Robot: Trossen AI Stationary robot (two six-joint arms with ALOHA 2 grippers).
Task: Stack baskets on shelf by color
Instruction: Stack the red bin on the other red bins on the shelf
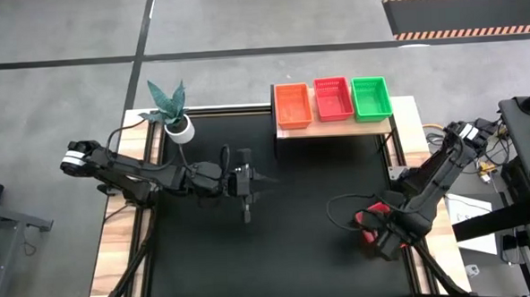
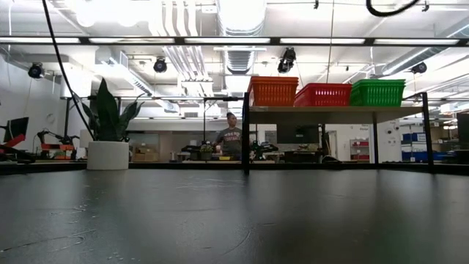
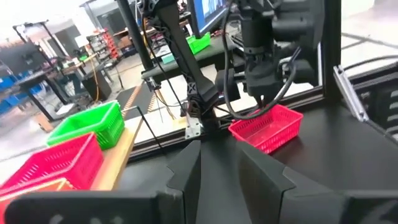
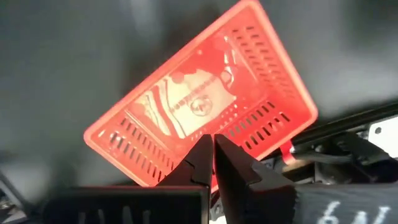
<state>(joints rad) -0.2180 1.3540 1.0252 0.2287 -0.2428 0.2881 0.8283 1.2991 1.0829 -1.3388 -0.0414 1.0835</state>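
An orange (image 1: 293, 105), a red (image 1: 333, 99) and a green basket (image 1: 371, 98) stand side by side on the wooden shelf (image 1: 336, 127) at the table's far side. Another red basket (image 1: 367, 221) lies flat on its bottom, open side up, on the black tabletop near the right edge. My right gripper (image 4: 212, 152) is shut and points down right over it, above one long wall. My left gripper (image 3: 217, 162) hangs open over the table's middle, pointing level toward the right arm, with nothing between its fingers. My right gripper's shut fingertips (image 3: 264, 107) point down from above at the red basket's long wall (image 4: 186, 163). I cannot tell whether they touch it. The basket rests flat on the table.
A white pot with a green plant (image 1: 178, 127) stands at the table's far left corner. The table's right rail and loose cables (image 4: 348, 146) run close beside the red basket. A person (image 2: 231, 139) is in the room beyond the table.
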